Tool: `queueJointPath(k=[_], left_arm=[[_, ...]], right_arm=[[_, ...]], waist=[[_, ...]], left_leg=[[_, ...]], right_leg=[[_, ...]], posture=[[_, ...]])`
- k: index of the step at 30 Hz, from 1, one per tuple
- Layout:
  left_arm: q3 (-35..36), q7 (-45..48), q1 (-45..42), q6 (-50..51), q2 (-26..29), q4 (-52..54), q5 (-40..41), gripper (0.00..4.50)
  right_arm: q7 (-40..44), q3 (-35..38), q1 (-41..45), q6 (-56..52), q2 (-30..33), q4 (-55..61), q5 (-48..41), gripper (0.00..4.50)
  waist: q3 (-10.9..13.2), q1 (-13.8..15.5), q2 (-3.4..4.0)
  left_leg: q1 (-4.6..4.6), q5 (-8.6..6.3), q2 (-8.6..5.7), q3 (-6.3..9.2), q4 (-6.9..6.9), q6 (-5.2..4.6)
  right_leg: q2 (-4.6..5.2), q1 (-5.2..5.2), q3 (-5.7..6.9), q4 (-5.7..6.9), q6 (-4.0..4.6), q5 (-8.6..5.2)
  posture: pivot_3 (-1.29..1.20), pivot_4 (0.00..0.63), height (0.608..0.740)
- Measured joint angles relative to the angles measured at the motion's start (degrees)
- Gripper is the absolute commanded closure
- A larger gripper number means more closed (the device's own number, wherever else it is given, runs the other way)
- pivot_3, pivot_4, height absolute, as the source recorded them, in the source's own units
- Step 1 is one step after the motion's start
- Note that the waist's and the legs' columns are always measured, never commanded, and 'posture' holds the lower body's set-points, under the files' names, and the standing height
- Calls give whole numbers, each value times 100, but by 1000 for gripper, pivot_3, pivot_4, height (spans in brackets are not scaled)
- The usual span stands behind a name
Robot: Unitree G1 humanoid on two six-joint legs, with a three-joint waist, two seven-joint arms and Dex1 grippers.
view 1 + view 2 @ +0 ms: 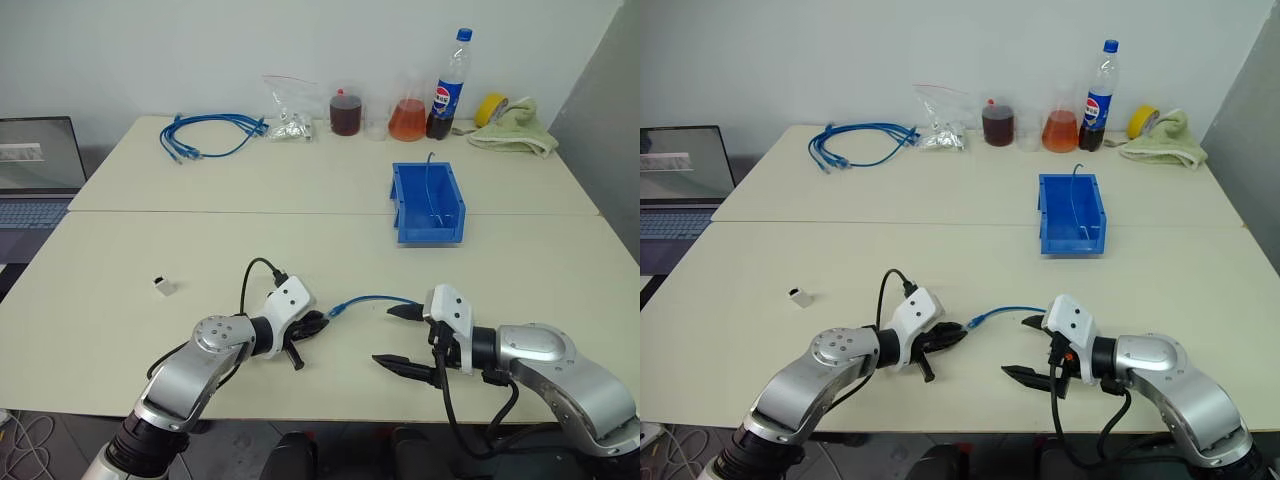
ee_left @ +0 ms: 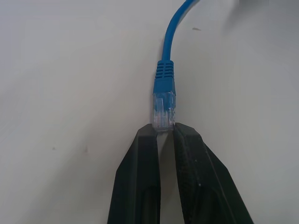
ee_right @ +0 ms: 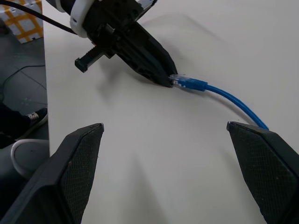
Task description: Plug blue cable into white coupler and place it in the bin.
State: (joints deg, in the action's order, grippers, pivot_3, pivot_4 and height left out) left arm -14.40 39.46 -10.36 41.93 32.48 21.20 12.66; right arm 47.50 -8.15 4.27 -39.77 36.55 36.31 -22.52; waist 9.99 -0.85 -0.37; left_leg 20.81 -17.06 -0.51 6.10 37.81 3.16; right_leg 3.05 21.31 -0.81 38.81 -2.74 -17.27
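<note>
Bin: small blue plastic storage bin (image 1: 429,205), rigid, well beyond both grippers.
Cable: thin light-blue network cable (image 1: 372,299), light, floppy; lies between the grippers.
Left gripper (image 2: 163,129): clenched, seemingly nipping the cable's clear plug tip; better hold on boot.
Right gripper (image 1: 397,335): spread, empty.
Coupler: tiny white-grey plastic coupler block (image 1: 164,286), light, slippery; alone at table's left.

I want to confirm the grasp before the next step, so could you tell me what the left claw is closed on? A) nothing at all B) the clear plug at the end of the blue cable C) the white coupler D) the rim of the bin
B: the left claw pinches the tip of the clear plug of the blue cable, while the white coupler lies apart on the table.
</note>
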Motion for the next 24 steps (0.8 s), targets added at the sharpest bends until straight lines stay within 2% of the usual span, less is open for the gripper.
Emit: queueJointPath(k=[5, 10, 15, 19, 24], left_arm=[[269, 141, 93, -68, -14, -84, 259, 4334], [514, 609, 165, -444, 58, -147, 550, 4334], [865, 772, 100, -848, -131, -132, 925, 4334], [1027, 884, -19, -1003, -171, -128, 1174, 4334], [1021, 1195, -121, -1164, -43, -63, 1321, 4334]], right_arm=[[143, 129, -339, 408, -1, -3, -245, 0], [161, 717, -686, -327, -15, 45, -1436, 0], [-309, 841, -845, -679, -353, 43, -1937, 0], [-540, 866, -993, -708, -477, 15, -2034, 0], [-472, 896, -711, -658, -538, -362, -2148, 0]], waist=[[3, -18, -6], [12, -48, -20], [14, -58, -22], [14, -65, -23], [17, -75, -24]], left_leg=[[1, 0, 1, 0, -1, 0], [7, 0, 4, 7, -3, 0], [6, 0, 3, 7, -3, 0], [7, 0, 1, 2, -3, 0], [5, 0, 1, -3, -3, 0]], right_leg=[[-7, 4, 1, 0, -1, -1], [-9, 9, 1, 0, 2, 0], [-10, 9, -1, 1, 1, 0], [-11, 10, 0, 0, 1, 0], [-20, 10, -2, 0, 1, 0]], posture=[[0, 150, 740], [0, 150, 740], [0, 150, 740], [0, 150, 740], [0, 150, 740]])
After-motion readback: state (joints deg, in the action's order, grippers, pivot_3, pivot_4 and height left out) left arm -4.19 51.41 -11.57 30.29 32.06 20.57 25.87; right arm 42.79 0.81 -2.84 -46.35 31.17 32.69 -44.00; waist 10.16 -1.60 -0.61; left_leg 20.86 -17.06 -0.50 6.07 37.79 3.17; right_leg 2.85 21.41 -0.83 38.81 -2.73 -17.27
